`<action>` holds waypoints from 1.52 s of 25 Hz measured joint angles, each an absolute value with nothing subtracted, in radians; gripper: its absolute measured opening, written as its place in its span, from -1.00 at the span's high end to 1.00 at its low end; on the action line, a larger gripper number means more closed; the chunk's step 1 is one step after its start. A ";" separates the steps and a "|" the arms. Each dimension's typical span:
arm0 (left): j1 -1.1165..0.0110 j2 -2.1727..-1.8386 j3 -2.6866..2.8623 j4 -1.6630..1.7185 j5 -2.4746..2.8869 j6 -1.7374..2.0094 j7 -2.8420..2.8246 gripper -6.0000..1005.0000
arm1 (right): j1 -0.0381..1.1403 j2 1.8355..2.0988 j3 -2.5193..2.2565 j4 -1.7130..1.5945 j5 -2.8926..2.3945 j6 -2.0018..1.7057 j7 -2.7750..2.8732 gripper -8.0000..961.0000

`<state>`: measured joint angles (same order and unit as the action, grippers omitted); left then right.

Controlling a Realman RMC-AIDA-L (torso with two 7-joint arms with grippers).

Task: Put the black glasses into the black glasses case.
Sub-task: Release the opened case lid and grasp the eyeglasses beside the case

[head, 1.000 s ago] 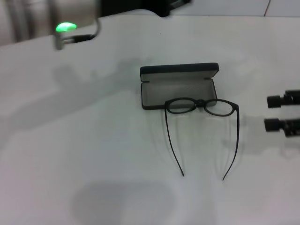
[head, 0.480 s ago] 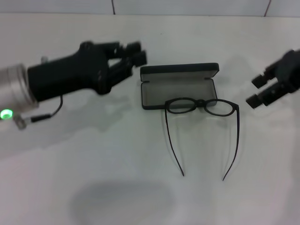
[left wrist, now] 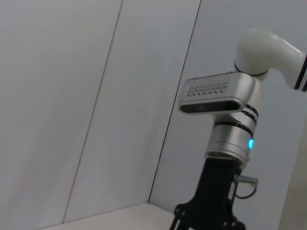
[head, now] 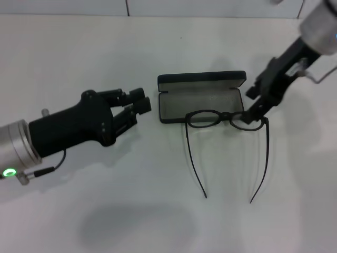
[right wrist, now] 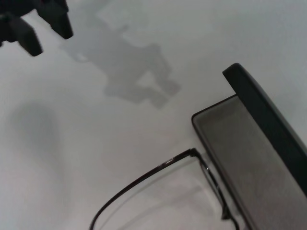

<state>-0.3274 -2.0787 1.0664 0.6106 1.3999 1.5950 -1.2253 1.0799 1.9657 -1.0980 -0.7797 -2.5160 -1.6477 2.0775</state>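
The black glasses (head: 226, 117) lie unfolded on the white table, lenses leaning on the front edge of the open black glasses case (head: 196, 100), temple arms pointing toward me. The case's lid stands up behind its grey lining. My right gripper (head: 253, 107) is open and hovers right at the glasses' right lens and the case's right end. My left gripper (head: 140, 101) is open, just left of the case, apart from it. The right wrist view shows the case (right wrist: 249, 158), one temple arm of the glasses (right wrist: 194, 152) and the left gripper (right wrist: 45, 33) farther off.
The white table (head: 105, 211) stretches around the case. A white wall with seams runs along the back. The left wrist view shows only the right arm (left wrist: 225, 143) against the wall.
The right gripper has swung in from the right edge to the glasses' right lens. The left gripper came forward and left from the back middle and dropped lower beside the case. Glasses and case have not moved.
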 joint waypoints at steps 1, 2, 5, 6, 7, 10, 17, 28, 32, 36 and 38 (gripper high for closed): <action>-0.327 -2.079 1.066 0.599 1.401 1.595 -1.213 0.54 | 1.083 1.973 -1.114 -0.779 -2.516 -1.634 2.077 -0.32; -0.327 -2.079 1.066 0.591 1.403 1.596 -1.203 0.54 | 1.086 1.981 -1.130 -0.777 -2.517 -1.622 2.078 -0.31; -0.327 -2.077 1.066 0.569 1.404 1.597 -1.180 0.55 | 1.100 2.007 -1.187 -0.762 -2.525 -1.580 2.078 -0.28; -0.326 -2.077 1.066 0.563 1.404 1.597 -1.174 0.55 | 1.103 2.011 -1.199 -0.757 -2.528 -1.568 2.078 -0.28; -0.326 -2.077 1.065 0.553 1.405 1.598 -1.166 0.55 | 1.105 2.014 -1.212 -0.750 -2.533 -1.553 2.078 -0.27; -0.325 -2.077 1.065 0.528 1.405 1.598 -1.147 0.55 | 1.113 2.018 -1.229 -0.732 -2.538 -1.523 2.078 -0.25; -0.326 -2.078 1.065 0.496 1.406 1.599 -1.118 0.55 | 1.123 2.019 -1.232 -0.709 -2.540 -1.486 2.070 -0.10; -0.339 -2.083 1.068 0.485 1.407 1.597 -1.109 0.55 | 1.116 2.025 -1.255 -0.670 -2.528 -1.419 2.038 -0.06; -0.338 -2.083 1.066 0.471 1.407 1.596 -1.102 0.55 | 1.117 2.025 -1.256 -0.650 -2.522 -1.405 2.030 0.19; -0.339 -2.083 1.065 0.459 1.407 1.595 -1.093 0.55 | 1.120 2.027 -1.257 -0.637 -2.515 -1.392 2.018 0.29; -0.339 -2.083 1.065 0.453 1.407 1.594 -1.090 0.56 | 1.122 2.028 -1.258 -0.627 -2.509 -1.385 2.015 0.32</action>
